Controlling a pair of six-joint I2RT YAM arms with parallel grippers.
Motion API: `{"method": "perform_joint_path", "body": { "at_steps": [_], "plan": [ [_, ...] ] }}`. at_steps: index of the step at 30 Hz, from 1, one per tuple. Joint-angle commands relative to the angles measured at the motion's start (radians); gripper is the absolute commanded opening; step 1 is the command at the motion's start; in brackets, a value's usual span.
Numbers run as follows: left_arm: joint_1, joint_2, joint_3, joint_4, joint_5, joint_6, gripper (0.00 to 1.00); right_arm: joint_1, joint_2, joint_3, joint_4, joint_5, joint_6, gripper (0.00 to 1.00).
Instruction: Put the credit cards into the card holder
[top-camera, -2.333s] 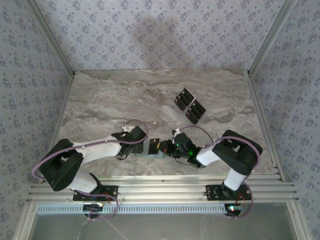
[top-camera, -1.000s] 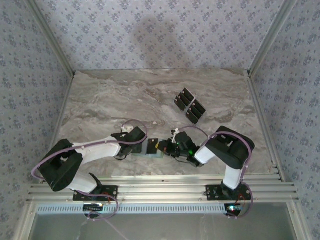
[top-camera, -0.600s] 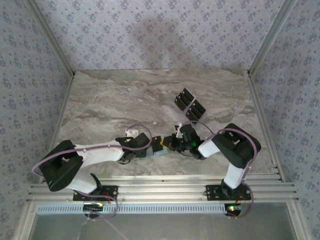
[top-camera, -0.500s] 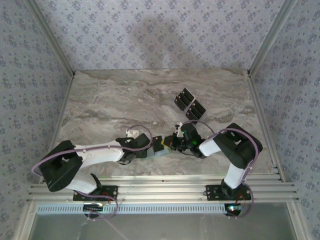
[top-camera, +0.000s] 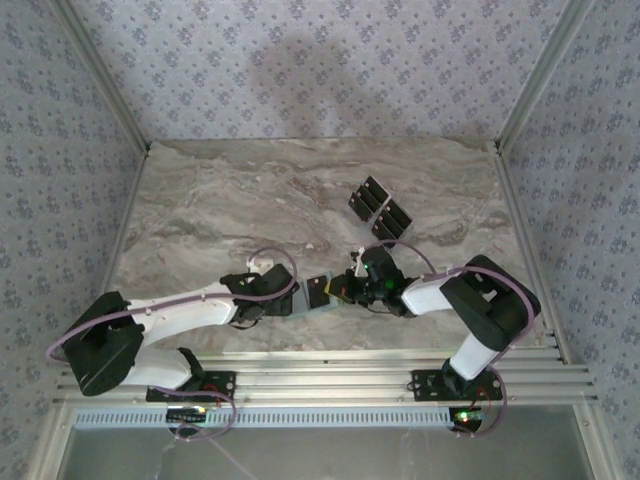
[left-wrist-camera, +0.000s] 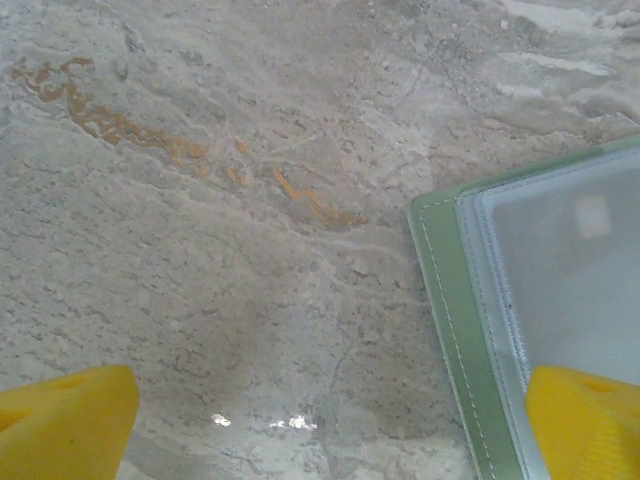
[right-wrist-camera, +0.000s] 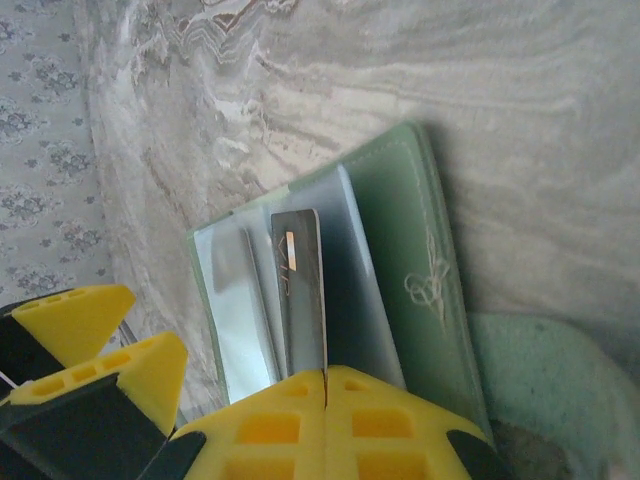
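Observation:
The pale-green card holder (right-wrist-camera: 405, 235) lies open on the marble, its blue-grey inside up (top-camera: 322, 306). My right gripper (right-wrist-camera: 325, 385) is shut on one black credit card (right-wrist-camera: 300, 290) with an orange mark, whose far end points into the open holder by a pocket edge. In the top view that gripper (top-camera: 346, 289) is just right of the holder. My left gripper (left-wrist-camera: 320, 430) stands wide open at the holder's left edge (left-wrist-camera: 450, 310). Its right fingertip (left-wrist-camera: 585, 420) overlaps the inside; its left one (left-wrist-camera: 60, 420) is over bare table. More black credit cards (top-camera: 380, 211) lie farther back.
The spare cards sit in two small fanned groups (top-camera: 369, 198) (top-camera: 393, 222) on the marble table (top-camera: 220, 210). Patterned walls and metal rails close in the sides. The left gripper's yellow finger (right-wrist-camera: 80, 325) shows beside the holder in the right wrist view.
The right gripper has hardly moved and is still at the holder's right side with its card. The left arm has barely moved, still at the holder's left edge. The spare cards have not moved.

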Motion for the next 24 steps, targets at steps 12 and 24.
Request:
{"method": "perform_joint_path", "body": {
  "at_steps": [12,24],
  "plan": [
    [0.113,0.099,-0.025,0.027,0.006,0.033,0.99,0.098,-0.048,-0.103,0.021,0.189,0.101,0.00],
    [0.124,-0.015,-0.008,-0.035,0.046,0.050,0.98,0.066,-0.078,-0.072,0.034,0.170,0.088,0.00]
  ]
}}
